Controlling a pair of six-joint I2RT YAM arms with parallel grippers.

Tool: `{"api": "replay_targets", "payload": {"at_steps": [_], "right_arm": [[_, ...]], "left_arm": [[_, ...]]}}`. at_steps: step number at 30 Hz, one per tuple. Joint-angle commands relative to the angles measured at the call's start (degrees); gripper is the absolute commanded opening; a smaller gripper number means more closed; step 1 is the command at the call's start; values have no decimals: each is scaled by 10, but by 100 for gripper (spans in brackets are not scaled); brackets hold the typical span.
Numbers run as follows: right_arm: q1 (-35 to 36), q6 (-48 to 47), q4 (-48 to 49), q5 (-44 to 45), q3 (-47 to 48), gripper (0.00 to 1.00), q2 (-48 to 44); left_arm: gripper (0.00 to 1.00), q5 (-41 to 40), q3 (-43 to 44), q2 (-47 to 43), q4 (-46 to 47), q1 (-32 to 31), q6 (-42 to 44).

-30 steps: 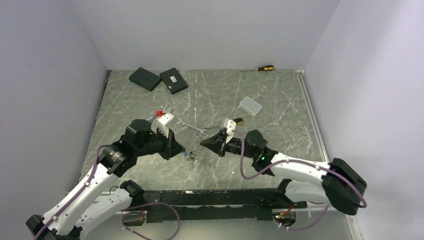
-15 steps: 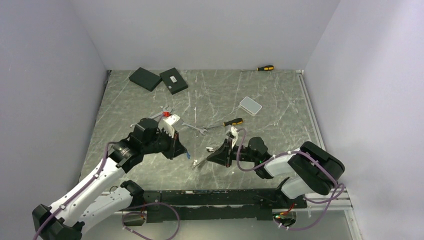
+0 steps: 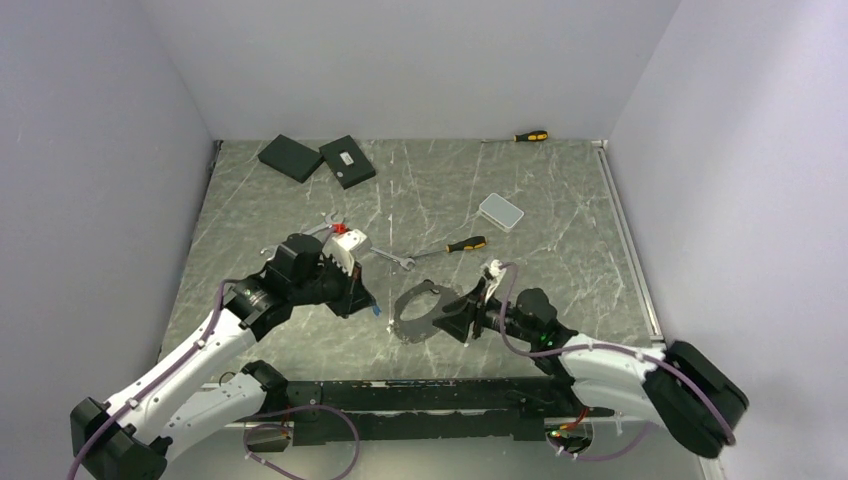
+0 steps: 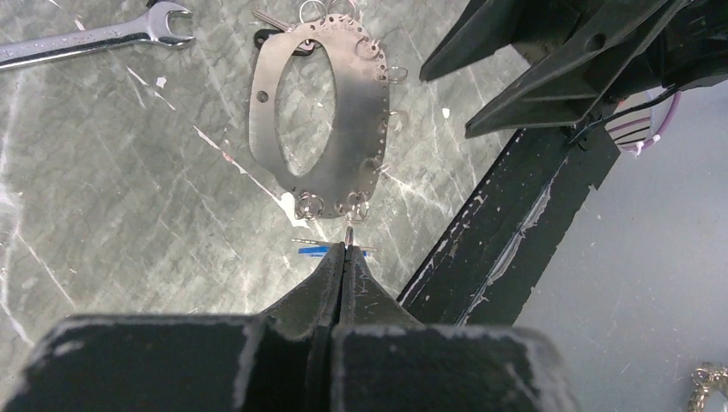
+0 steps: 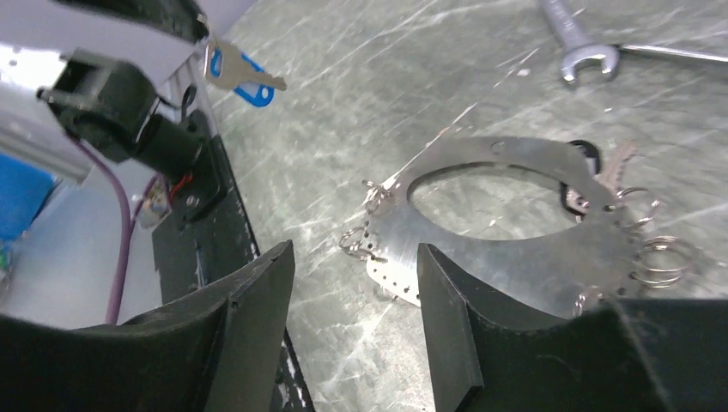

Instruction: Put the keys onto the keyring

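Note:
The keyring [image 3: 400, 325] is a flat oval metal plate with small split rings along its rim, lying flat on the marble table between the arms. It fills the middle of the left wrist view [image 4: 356, 120] and of the right wrist view [image 5: 515, 249]. A couple of keys [image 5: 601, 176] hang at its far end. My left gripper [image 4: 345, 251] is shut on a small key with a blue head [image 5: 245, 79], held just short of the plate's near rim. My right gripper [image 5: 354, 257] stands open over the plate's other end, with nothing between its fingers.
A silver spanner [image 3: 385, 255] and a yellow-and-black screwdriver [image 3: 455, 245] lie just beyond the plate. Two black boxes [image 3: 315, 158], a white box [image 3: 501, 210] and another screwdriver [image 3: 530, 135] sit further back. The black base rail [image 4: 515, 197] runs close by the plate.
My right gripper has opened and let go of the plate, which has gone from edge-up in its jaws to flat on the table. The right arm drew back toward the near edge.

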Motion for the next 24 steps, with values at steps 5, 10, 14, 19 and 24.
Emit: {"api": "replay_targets", "payload": {"at_steps": [5,10,14,19,24], "right_arm": [[1,54,-327,235,39,66,-195],[30,89,-460,326,92,83,-197],[108,47,-475,385,137,81,-129],[138,33,-458,385,193,71,-43],[151,76,-402,356,203,65,-14]], "left_arm": [[0,-2,11,3,24,0,35],[0,-16,15,27,24,-1,52],[0,-45,25,51,17,-1,73],[0,-73,30,77,33,0,85],[0,-80,39,109,29,1,98]]}}
